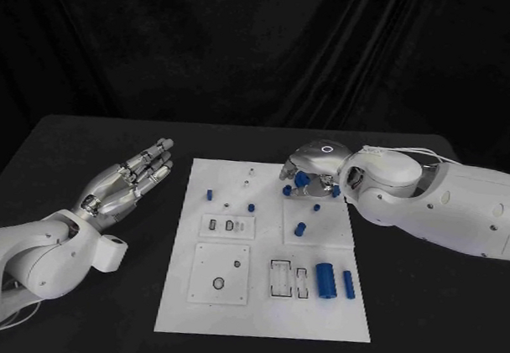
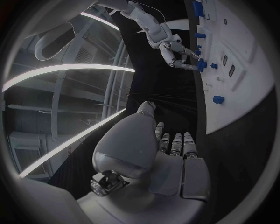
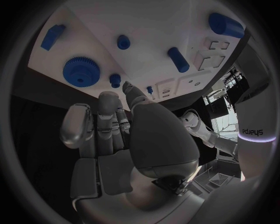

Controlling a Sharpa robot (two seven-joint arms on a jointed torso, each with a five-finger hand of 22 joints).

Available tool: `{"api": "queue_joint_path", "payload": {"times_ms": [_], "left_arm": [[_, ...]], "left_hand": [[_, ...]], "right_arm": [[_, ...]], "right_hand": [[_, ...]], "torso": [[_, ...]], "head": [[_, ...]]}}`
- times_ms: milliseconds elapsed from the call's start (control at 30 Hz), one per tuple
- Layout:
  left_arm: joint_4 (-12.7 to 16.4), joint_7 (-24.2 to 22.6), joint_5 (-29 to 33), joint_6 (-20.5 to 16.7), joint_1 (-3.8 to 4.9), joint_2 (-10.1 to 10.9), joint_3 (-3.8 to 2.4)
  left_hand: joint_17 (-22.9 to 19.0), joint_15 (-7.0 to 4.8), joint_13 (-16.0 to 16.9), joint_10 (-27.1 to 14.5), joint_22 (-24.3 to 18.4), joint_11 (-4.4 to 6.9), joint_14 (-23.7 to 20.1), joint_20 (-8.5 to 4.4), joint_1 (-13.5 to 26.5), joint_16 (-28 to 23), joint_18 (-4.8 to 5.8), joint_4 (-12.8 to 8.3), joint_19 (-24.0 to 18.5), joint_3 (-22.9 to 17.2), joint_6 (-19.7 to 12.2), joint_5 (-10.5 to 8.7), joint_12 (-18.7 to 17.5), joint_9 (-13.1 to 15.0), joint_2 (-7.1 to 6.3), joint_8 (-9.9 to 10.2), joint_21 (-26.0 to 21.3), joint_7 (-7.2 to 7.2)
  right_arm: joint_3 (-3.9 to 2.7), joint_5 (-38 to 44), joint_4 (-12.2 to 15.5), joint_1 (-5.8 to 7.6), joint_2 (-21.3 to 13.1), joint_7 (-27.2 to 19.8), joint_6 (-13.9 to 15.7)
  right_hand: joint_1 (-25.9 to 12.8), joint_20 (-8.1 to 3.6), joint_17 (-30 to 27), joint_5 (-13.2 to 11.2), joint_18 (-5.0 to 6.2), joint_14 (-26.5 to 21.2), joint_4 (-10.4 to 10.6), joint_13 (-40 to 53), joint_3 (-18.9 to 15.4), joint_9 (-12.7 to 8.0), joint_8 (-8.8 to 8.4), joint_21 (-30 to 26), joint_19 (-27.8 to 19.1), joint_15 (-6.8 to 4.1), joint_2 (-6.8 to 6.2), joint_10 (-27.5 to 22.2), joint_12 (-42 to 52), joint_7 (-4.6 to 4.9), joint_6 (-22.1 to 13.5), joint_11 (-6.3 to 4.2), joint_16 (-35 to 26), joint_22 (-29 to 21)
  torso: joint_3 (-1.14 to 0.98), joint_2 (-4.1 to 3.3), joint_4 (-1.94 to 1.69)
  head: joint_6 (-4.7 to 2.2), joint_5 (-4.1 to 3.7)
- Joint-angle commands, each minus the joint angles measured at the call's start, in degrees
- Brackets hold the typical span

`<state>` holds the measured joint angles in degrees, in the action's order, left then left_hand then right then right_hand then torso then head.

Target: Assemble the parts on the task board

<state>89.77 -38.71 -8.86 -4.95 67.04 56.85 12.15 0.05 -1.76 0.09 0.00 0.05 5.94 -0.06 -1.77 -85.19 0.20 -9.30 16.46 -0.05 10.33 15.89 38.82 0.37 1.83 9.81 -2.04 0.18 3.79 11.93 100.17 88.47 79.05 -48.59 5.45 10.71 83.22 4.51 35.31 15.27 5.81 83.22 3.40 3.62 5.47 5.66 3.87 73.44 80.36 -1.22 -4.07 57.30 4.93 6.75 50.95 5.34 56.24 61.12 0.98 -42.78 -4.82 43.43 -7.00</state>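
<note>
Table of matte black (image 1: 84,312) fills the lower part of the head view, with the flat white rectangular task board (image 1: 314,321) lying at its centre. The robot's silver left hand (image 1: 125,181) hovers at centre left of the frame, over bare table beside the board's left edge, palm flat, fingers stretched out side by side and holding nothing; the left wrist view shows the same hand (image 2: 169,154) extended and empty.

The silver right hand (image 1: 310,172) reaches in from the right on its white arm and sits over the board's upper right corner, its fingers pointing down at the board. In the right wrist view that hand (image 3: 114,126) has its fingers fairly straight and close together, the tips near a small blue peg (image 3: 115,80). Whether they pinch anything cannot be told.

Just beside the peg on the white plate lies a round blue toothed gear (image 3: 81,71). A large blue cylinder and a thin blue rod lie side by side at the lower right of the board in the head view, next to a pair of narrow rectangular slots (image 1: 289,278). Several small blue parts (image 1: 231,198) stand scattered across the board's upper half, among them a short blue cylinder (image 1: 301,229) at right of centre.
</note>
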Motion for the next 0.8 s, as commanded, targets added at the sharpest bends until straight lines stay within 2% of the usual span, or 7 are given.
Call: {"api": "queue_joint_path", "payload": {"times_ms": [33, 100, 200, 267, 400, 500, 800], "left_arm": [[0.33, -10.55, -4.06, -1.24, 0.1, 0.12, -0.05], [0.35, -10.81, -4.34, -1.48, 0.1, 0.17, -0.05], [0.35, -11.13, -4.56, -1.82, 0.1, 0.17, -0.05], [0.34, -11.25, -4.65, -1.93, 0.1, 0.15, -0.05], [0.24, -11.13, -4.74, -1.72, 0.1, 0.04, -0.05], [0.07, -10.9, -4.78, -1.32, 0.1, -0.12, -0.05], [-0.44, -10.47, -4.81, -0.87, 0.1, -0.43, -0.04]], "left_hand": [[-0.05, -5.68, -0.09, 0.0, -0.05, 0.38, 0.06, -1.19, 0.32, -0.2, 0.76, 0.21, 0.05, 0.27, 0.0, -0.18, -0.37, 0.07, -0.1, 0.06, -0.18, 0.28], [-0.05, -6.17, -0.05, 0.11, -0.05, 0.74, 0.06, -2.18, 0.43, -0.2, 1.23, 0.26, 0.05, 0.46, 0.22, -0.4, -0.34, 0.08, -0.21, 0.05, -0.18, 0.52], [-0.05, -6.81, -0.01, 0.26, -0.05, 1.24, 0.06, -3.26, 0.79, -0.2, 1.66, 0.33, 0.05, 0.74, 0.56, -0.8, -0.3, 0.11, -0.22, 0.01, -0.18, 0.9], [-0.05, -6.99, 0.0, 0.29, -0.05, 1.43, 0.06, -3.46, 0.84, -0.2, 1.75, 0.33, 0.05, 0.8, 0.58, -0.86, -0.29, 0.11, -0.23, 0.01, -0.18, 1.04], [-0.05, -7.02, 0.0, 0.29, -0.05, 1.46, 0.06, -3.5, 0.84, -0.2, 1.76, 0.32, 0.05, 0.8, 0.61, -0.85, -0.29, 0.11, -0.23, 0.01, -0.18, 1.07], [-0.05, -6.44, -0.06, 0.1, -0.05, 1.11, 0.06, -3.37, 0.63, -0.2, 2.15, 0.25, 0.05, 0.7, 0.3, -0.71, -0.35, 0.06, -0.02, 0.09, -0.18, 0.89], [-0.05, -5.81, -0.08, 0.01, -0.05, 0.78, 0.06, -3.1, 0.22, -0.2, 2.55, 0.18, 0.05, 0.51, 0.0, -0.33, -0.37, 0.03, 0.23, 0.15, -0.18, 0.67]], "right_arm": [[-0.06, 0.64, 0.08, -0.21, -0.1, 0.08, 1.51], [-0.05, 0.64, -0.17, -0.24, 0.0, 0.1, 1.31], [-0.05, 0.64, -0.55, -0.39, 0.12, 0.03, 1.3], [-0.05, 0.64, -0.86, -0.54, 0.22, -0.24, 1.56], [-0.05, 0.64, -1.6, -0.84, 0.57, -0.72, 2.34], [-0.05, 0.64, -2.4, -1.09, 0.97, -1.06, 2.67], [-0.05, 0.64, -3.98, -1.81, 1.98, -1.98, 3.48]], "right_hand": [[0.28, 0.05, 0.17, 0.29, -0.12, -0.19, -0.05, 0.07, 0.3, -0.09, 0.04, 0.29, -0.17, 0.07, 0.0, -0.56, -0.31, 0.18, -0.1, 0.02, 0.3, 0.13], [0.26, 0.07, 0.21, 0.29, -0.11, -0.18, -0.03, 0.07, 0.32, -0.09, 0.07, 0.26, -0.2, 0.09, 0.03, -0.56, -0.31, 0.17, -0.04, 0.02, 0.33, 0.07], [0.17, 0.2, 0.23, 0.29, -0.13, -0.2, 0.02, 0.08, 0.53, -0.07, 0.34, 0.36, -0.21, 0.21, 0.13, -0.55, -0.32, 0.26, 0.56, 0.06, 0.45, 0.27], [0.2, 0.25, 0.3, 0.4, -0.14, -0.2, 0.0, 0.1, 0.66, -0.07, 0.42, 0.41, -0.21, 0.26, 0.19, -0.47, -0.28, 0.22, 0.77, 0.06, 0.53, 0.38], [0.28, 0.4, 0.71, 0.76, -0.19, -0.17, -0.02, 0.15, 1.17, -0.07, 0.66, 0.64, -0.17, 0.39, 0.37, 0.07, -0.01, -0.06, 1.48, 0.01, 0.97, 0.81], [0.24, 0.42, 0.76, 0.8, -0.19, -0.17, 0.0, 0.15, 1.24, -0.07, 0.68, 0.67, -0.17, 0.42, 0.4, 0.09, 0.0, -0.01, 1.57, 0.01, 1.02, 0.85], [-0.05, 0.55, 0.97, 0.56, -0.24, -0.16, 0.21, 0.12, 1.39, -0.11, 0.7, 0.79, -0.16, 0.61, 0.51, 0.13, 0.01, 0.13, 1.77, 0.03, 1.25, 1.09]], "torso": [[0.13, 0.21, 0.09], [0.09, 0.22, 0.21], [0.07, 0.24, 0.15], [0.07, 0.25, 0.16], [0.12, 0.31, 0.1], [0.15, 0.39, 0.14], [0.21, 0.54, 0.19]], "head": [[0.25, 0.18], [0.31, 0.19], [0.4, 0.08], [0.45, 0.11], [0.44, 0.13], [0.5, 0.18], [0.82, 0.23]]}}
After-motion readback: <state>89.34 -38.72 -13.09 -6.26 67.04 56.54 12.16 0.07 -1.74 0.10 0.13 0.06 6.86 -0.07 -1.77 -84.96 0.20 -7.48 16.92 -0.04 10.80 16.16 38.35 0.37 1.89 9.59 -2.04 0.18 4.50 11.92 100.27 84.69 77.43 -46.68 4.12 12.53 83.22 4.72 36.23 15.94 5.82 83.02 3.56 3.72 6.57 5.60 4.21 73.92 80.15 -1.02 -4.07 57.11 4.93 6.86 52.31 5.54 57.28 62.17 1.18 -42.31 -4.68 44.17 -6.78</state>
